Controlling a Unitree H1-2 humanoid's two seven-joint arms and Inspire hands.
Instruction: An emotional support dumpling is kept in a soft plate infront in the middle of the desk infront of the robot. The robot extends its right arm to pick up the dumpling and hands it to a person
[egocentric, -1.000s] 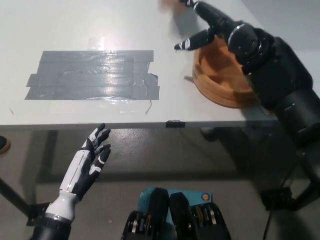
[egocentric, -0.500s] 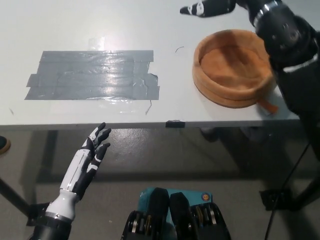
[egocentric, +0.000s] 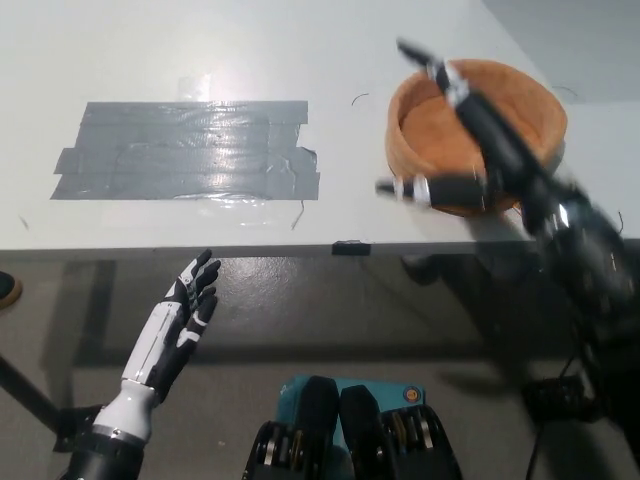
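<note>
Right hand (egocentric: 480, 150), black and motion-blurred, hangs over the near rim of the plate (egocentric: 425, 85), fingers spread wide, holding nothing. No dumpling shows; the plate looks empty. Judged step: handover done or dumpling lost, so next comes checking. Left hand (egocentric: 178, 320) rests open below the tape patch. Count: 1 plate, 1 tape patch (egocentric: 185, 150), 0 dumplings.

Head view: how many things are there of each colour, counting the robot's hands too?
Orange: 1, the soft plate
Grey: 1, the tape patch on the desk
White: 1, the left hand
Black: 1, the right hand
Total: 4
</note>
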